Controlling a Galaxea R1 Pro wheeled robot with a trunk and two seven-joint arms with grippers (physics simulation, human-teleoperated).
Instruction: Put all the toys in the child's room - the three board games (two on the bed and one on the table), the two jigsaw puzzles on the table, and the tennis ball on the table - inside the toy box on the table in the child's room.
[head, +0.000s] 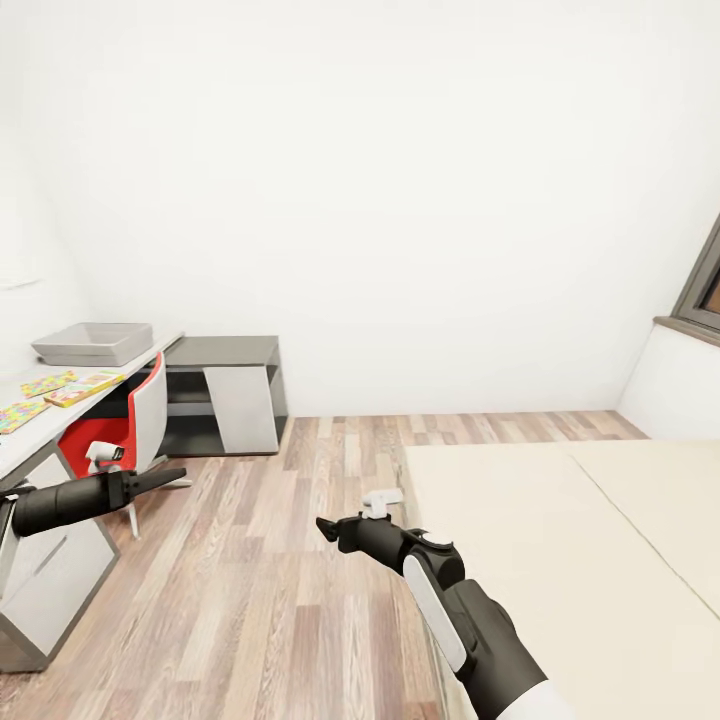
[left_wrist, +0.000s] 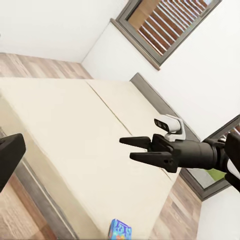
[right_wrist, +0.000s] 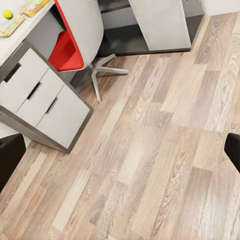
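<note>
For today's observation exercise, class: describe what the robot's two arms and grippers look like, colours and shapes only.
Both arms are matte black and tubular. The right arm carries a white oval panel and a small white module near its wrist. The right gripper has two tapered black fingers. The left gripper ends in a slim, dark, pointed tip.

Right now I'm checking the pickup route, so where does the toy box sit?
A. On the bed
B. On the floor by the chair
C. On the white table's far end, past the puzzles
C: the grey toy box rests on the table beyond the jigsaw puzzles.
</note>
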